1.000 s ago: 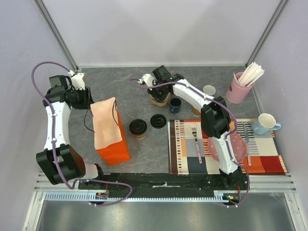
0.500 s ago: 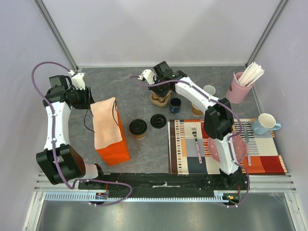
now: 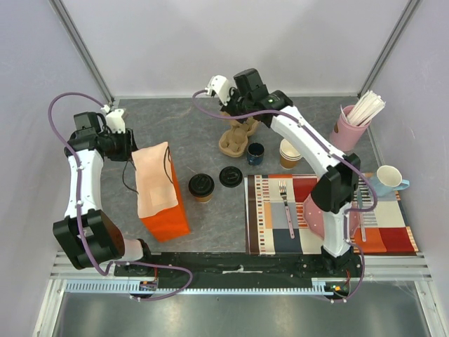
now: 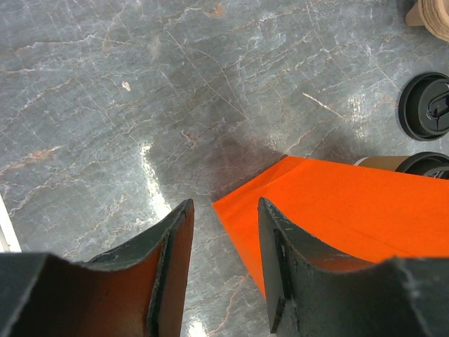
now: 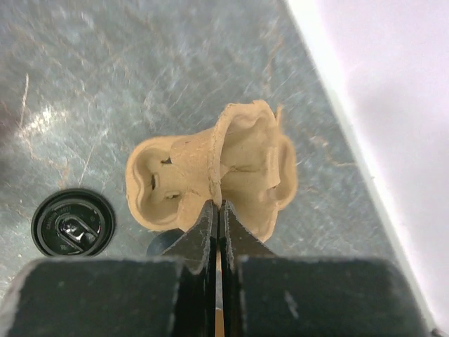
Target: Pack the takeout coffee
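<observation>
The right gripper (image 5: 216, 205) is closed: its two fingers pinch a thin wall of the pulp cup carrier (image 5: 210, 168), with almost no gap between them. In the top view this gripper (image 3: 237, 118) is in the upper centre of the frame, above the carrier (image 3: 233, 138). I cannot tell if the carrier still touches the table (image 3: 175, 119).

The left gripper (image 4: 224, 207) has its fingers a moderate width apart and holds nothing. The corner of the orange bag (image 4: 337, 210) shows below the gap.

Only the top view shows the whole takeout coffee (image 3: 201, 186). It is a brown paper cup with a black lid, upright near the centre, just right of the bag (image 3: 165, 210) and just left of the loose lid (image 3: 231, 175). In the left wrist view the coffee (image 4: 414, 163) is at the right edge, half hidden behind the bag.
</observation>
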You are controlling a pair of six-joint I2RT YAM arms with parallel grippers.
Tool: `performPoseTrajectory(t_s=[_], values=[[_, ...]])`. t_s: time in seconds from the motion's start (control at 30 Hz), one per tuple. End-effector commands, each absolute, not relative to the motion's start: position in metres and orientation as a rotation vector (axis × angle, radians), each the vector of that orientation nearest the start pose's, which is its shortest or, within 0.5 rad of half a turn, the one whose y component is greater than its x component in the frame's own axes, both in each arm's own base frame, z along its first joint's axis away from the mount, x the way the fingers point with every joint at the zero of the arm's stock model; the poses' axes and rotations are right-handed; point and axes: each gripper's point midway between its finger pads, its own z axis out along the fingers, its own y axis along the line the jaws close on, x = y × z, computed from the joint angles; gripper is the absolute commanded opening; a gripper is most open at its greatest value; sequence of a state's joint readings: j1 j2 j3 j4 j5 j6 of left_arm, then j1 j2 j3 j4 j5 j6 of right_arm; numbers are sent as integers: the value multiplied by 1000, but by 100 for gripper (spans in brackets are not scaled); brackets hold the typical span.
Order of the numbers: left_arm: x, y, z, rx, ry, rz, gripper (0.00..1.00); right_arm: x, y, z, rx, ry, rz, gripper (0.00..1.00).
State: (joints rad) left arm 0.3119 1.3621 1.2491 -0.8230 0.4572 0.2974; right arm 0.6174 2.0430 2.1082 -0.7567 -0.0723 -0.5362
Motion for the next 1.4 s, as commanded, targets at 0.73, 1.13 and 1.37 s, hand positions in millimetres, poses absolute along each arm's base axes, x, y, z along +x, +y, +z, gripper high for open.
performPoseTrajectory(t_s=[0.73, 1.13, 1.37], values=[[316, 31, 193, 230, 2338, -266, 49, 235, 422, 524, -1262, 775, 605, 0], [321, 38, 213, 206, 2304, -207, 49, 147, 415, 497, -1410, 812, 916, 0], [319, 38, 214, 191, 2306, -201, 49, 125, 412, 498, -1382, 883, 971, 0]])
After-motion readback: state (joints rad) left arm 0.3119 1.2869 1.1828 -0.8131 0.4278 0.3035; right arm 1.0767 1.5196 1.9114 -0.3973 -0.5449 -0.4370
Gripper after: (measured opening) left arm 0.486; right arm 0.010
